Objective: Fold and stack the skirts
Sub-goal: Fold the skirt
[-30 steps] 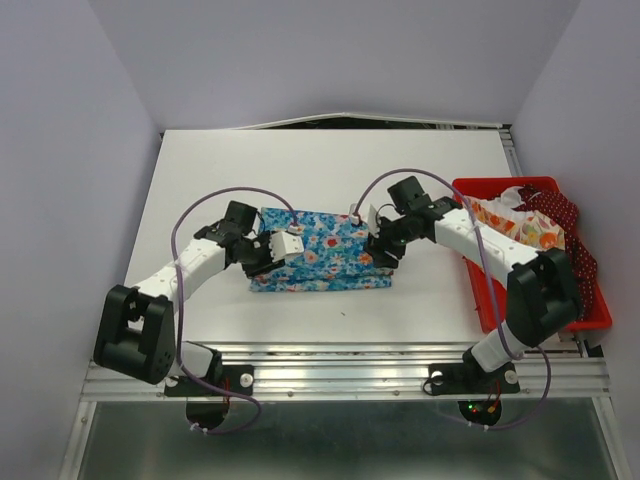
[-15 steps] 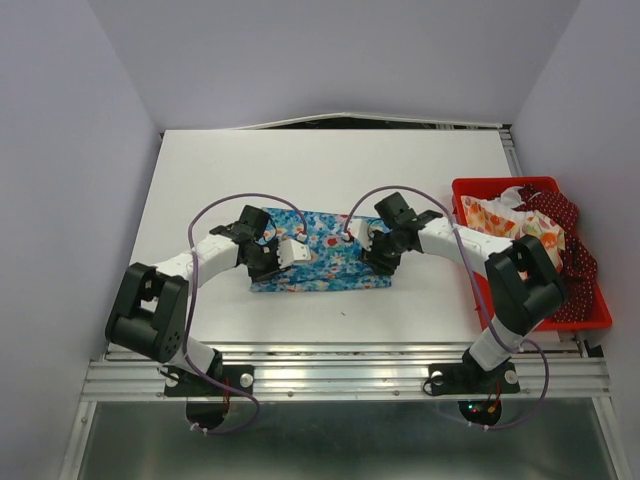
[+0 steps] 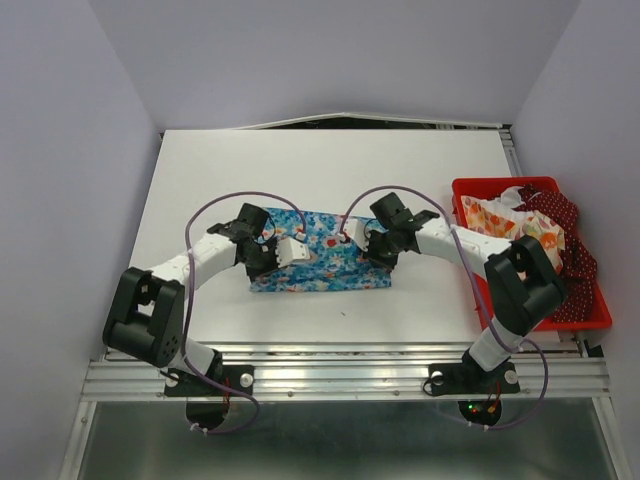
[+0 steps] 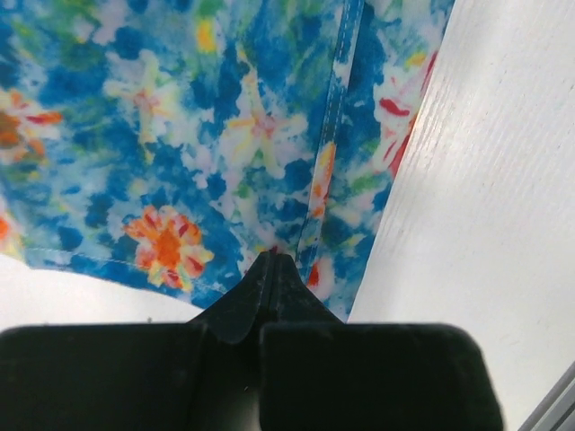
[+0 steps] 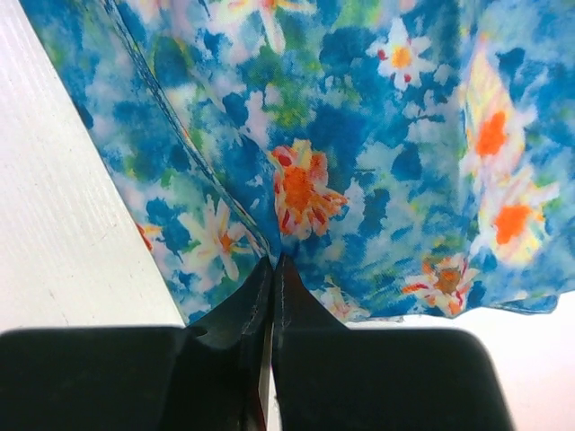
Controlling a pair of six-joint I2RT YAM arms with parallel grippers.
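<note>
From above, a red bin [image 3: 495, 182] at the right edge of the table [image 3: 300, 160] holds the cream-white skirt [image 3: 500, 218] and the dark red skirt [image 3: 560, 215], well apart from both grippers. The blue skirt [image 3: 325, 262] lies mid-table, with the left gripper [image 3: 268, 258] on its left end and the right gripper [image 3: 368, 248] on its right.

In the left wrist view, the fingers are pressed together, pinching the blue cloth beside a seam, near its edge.

In the right wrist view, the fingers are likewise closed tight on a pinch of the blue cloth, with bare table to the left.
</note>
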